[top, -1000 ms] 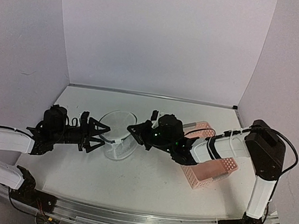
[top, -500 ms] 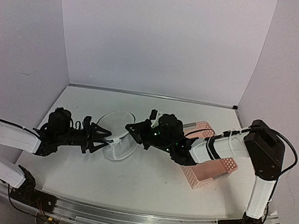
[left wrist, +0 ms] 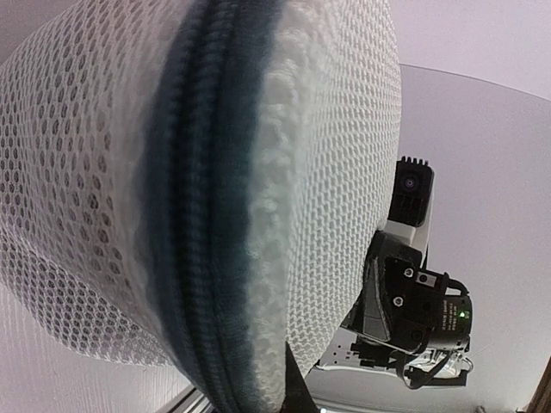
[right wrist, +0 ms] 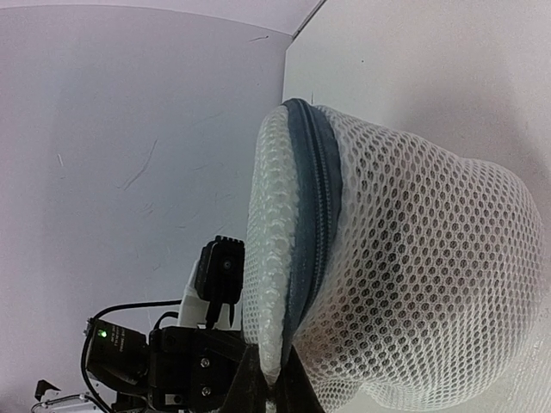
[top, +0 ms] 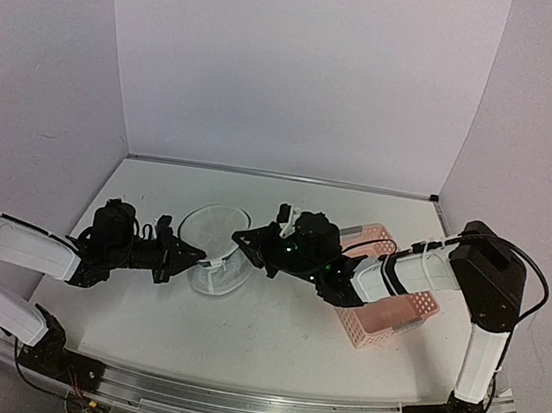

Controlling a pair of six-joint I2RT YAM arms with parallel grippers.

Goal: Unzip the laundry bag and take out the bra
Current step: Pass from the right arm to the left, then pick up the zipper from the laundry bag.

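Note:
The laundry bag (top: 216, 252), a white mesh pouch with a dark zipper rim, stands mid-table between both arms. My left gripper (top: 192, 255) is shut on the bag's left rim; in the left wrist view the mesh and the zipper (left wrist: 194, 224) fill the frame, with the gripper (left wrist: 288, 397) pinching the white edge at the bottom. My right gripper (top: 245, 241) is shut on the bag's right rim. In the right wrist view, that gripper (right wrist: 271, 389) clamps the white edge beside the zipper (right wrist: 314, 215). The bra is hidden; nothing shows through the mesh.
A pink perforated basket (top: 387, 306) lies under the right forearm at the right. White walls close in the back and both sides. The opposite arm's wrist camera shows beyond the bag in each wrist view.
My left gripper moved right up to the bag and shut on its left rim. The right gripper kept its hold and the bag barely shifted.

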